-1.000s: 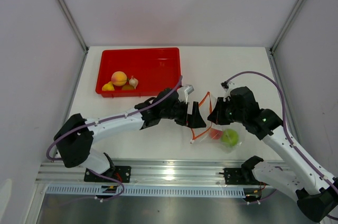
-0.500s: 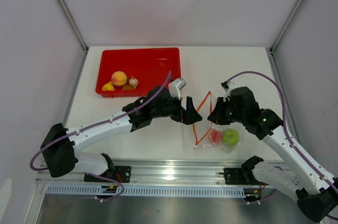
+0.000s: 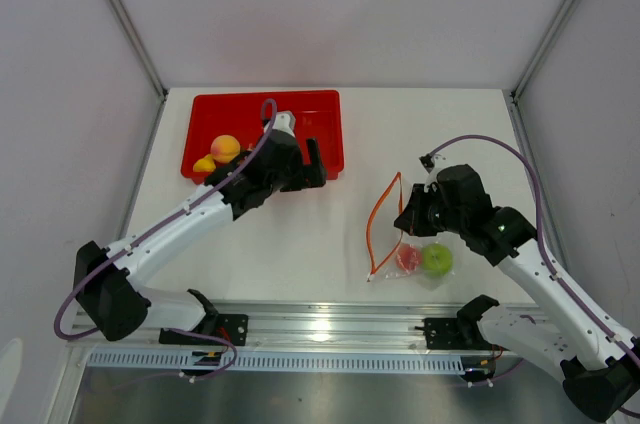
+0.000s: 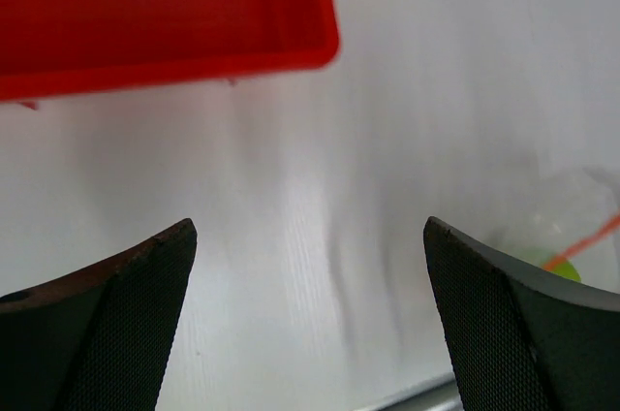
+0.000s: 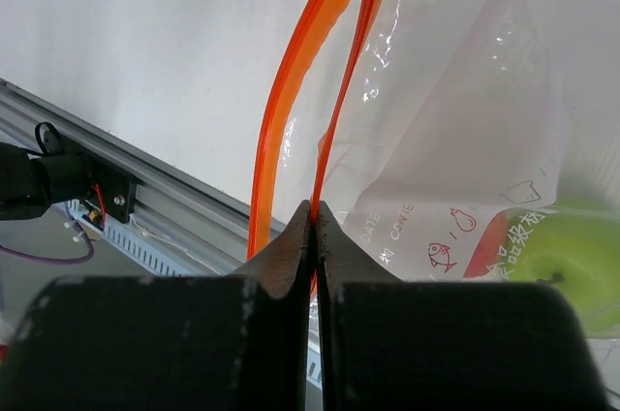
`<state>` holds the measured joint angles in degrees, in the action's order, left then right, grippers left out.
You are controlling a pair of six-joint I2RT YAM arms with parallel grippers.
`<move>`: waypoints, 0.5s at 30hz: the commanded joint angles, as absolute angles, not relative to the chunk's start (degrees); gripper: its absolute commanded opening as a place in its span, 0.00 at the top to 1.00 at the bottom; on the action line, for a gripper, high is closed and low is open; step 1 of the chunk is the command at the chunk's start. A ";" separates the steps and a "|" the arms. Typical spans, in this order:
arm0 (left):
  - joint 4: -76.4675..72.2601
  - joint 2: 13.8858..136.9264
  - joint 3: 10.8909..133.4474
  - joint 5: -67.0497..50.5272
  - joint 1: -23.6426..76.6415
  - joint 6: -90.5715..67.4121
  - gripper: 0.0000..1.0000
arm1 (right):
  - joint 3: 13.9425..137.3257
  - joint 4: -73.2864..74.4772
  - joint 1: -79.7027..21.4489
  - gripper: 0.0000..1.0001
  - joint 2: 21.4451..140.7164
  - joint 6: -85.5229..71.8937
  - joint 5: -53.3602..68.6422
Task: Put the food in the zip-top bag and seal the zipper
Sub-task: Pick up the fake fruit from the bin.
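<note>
The clear zip-top bag [image 3: 425, 262] lies near the front right with its orange-red zipper [image 3: 378, 224] held open in a loop. A green apple [image 3: 436, 260] and a red-pink fruit [image 3: 408, 258] sit inside it. My right gripper [image 3: 407, 221] is shut on one zipper strip [image 5: 334, 140]; the apple shows in the right wrist view [image 5: 572, 256]. My left gripper [image 3: 312, 159] is open and empty over the red tray's near right corner. A peach [image 3: 226, 148] and a yellow piece [image 3: 204, 165] lie in the tray; the brownish piece is hidden.
The red tray [image 3: 320, 109] stands at the back left and shows in the left wrist view [image 4: 165, 14]. A metal rail [image 3: 320, 324] runs along the table's front edge. Purple cables trail along both arms.
My left gripper has drawn back from the bag's mouth up and left to the tray's near right corner. The red-pink fruit now lies inside the bag. The right gripper has kept its hold.
</note>
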<state>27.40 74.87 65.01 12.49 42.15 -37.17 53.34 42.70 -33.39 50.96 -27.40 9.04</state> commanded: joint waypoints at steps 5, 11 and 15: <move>40.06 84.27 79.75 23.19 31.82 -41.04 0.00 | 53.09 41.22 -33.57 1.00 52.47 -26.72 7.65; 59.54 103.86 102.02 30.93 27.78 -45.95 0.00 | 52.56 41.04 -33.57 1.00 53.00 -26.11 7.12; 69.85 116.17 118.52 29.80 25.32 -48.77 0.01 | 52.74 41.49 -33.57 1.00 53.26 -25.58 6.15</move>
<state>55.94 109.93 109.78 27.49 27.05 -44.40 52.73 42.15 -33.39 53.28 -26.85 7.75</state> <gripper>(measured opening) 0.994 0.006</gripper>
